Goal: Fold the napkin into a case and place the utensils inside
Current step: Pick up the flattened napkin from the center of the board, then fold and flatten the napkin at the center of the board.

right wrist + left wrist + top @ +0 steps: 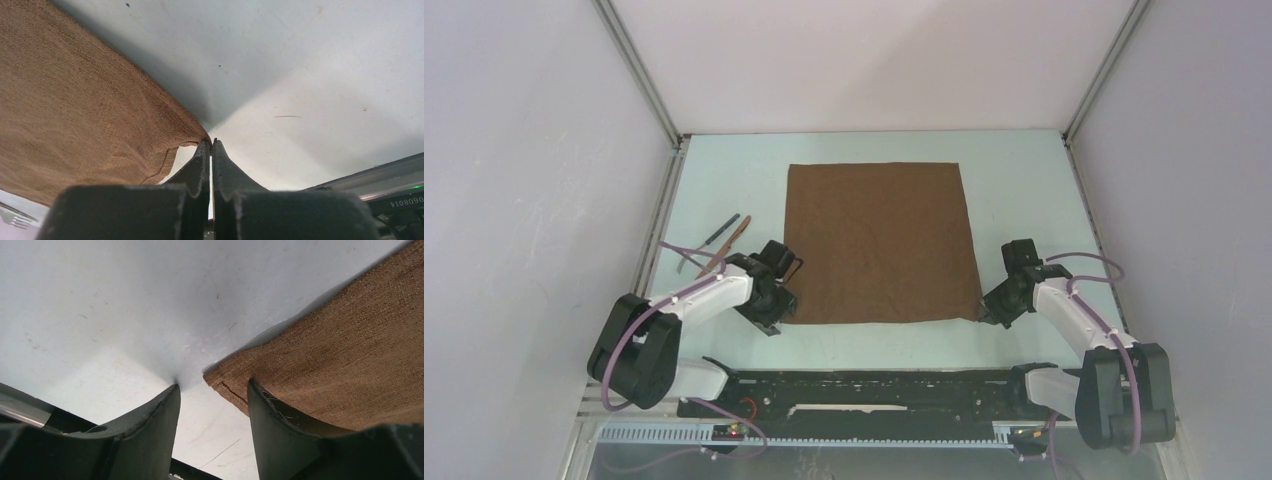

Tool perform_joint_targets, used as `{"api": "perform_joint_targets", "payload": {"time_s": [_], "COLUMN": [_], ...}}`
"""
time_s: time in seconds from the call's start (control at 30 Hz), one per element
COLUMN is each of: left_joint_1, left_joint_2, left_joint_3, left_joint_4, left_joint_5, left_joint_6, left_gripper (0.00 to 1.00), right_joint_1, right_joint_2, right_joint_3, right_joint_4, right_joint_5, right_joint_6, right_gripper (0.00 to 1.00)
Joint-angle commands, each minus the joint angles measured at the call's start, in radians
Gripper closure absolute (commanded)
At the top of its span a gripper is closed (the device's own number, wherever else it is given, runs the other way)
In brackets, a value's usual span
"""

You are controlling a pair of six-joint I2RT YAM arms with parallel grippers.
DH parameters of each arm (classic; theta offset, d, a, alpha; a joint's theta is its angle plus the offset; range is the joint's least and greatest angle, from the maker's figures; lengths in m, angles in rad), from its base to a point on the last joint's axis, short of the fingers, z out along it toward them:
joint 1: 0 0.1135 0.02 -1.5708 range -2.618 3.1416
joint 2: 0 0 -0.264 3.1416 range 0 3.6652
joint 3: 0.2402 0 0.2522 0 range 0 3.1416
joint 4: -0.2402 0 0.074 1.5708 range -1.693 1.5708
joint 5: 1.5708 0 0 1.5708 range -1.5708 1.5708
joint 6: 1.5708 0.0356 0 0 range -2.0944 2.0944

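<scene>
Overhead looks down; wrist cameras close on napkin.

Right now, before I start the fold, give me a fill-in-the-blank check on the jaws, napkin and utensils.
1. The right arm's jaws are ___ on a near corner of the napkin.
2. The left arm's jaws stand ___ around the other near corner.
3. The utensils lie on the table, on the napkin's ___ side.
Missing words: shut; open; left.
</scene>
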Motion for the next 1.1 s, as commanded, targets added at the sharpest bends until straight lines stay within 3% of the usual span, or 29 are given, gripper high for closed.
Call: {"api": "perform_joint_targets", "payload": {"time_s": [0.0,0.1,0.2,0.3,0.37,0.8,1.07], "left_joint_1": [0.005,0.005,0.007,0.008,0.009,0.008,0.008], "left_joint_2": [0.056,0.076,0.078,0.052,0.025,-0.325,-0.572], "left_joint_3": [-0.036,-0.049,-0.051,-0.055,-0.057,0.071,0.335], "left_joint_4": [0.013,0.065,0.121,0.163,0.177,0.147,0.133], "left_joint_5": [-0.109,-0.108,-0.130,-0.143,-0.149,-0.140,-0.190], "left_joint_6": [0.001,0.017,0.059,0.096,0.110,0.336,0.541], "left_gripper": [0.40,0.48,0.67,0.78,0.98,1.00,1.00], "right_joint_1": [0.007,0.006,0.008,0.009,0.011,0.001,-0.001], "right_joint_2": [-0.006,-0.002,0.002,-0.009,-0.028,-0.281,-0.452], "right_joint_3": [0.012,0.012,0.012,0.012,0.012,0.026,0.284], "right_joint_4": [-0.016,-0.009,0.004,0.016,0.025,0.235,0.222], "right_joint_5": [0.031,0.032,0.024,0.019,0.014,-0.287,-0.355], "right_joint_6": [-0.009,-0.022,-0.047,-0.065,-0.079,-0.247,-0.314], "right_gripper": [1.00,1.00,1.00,1.00,1.00,1.00,1.00]}}
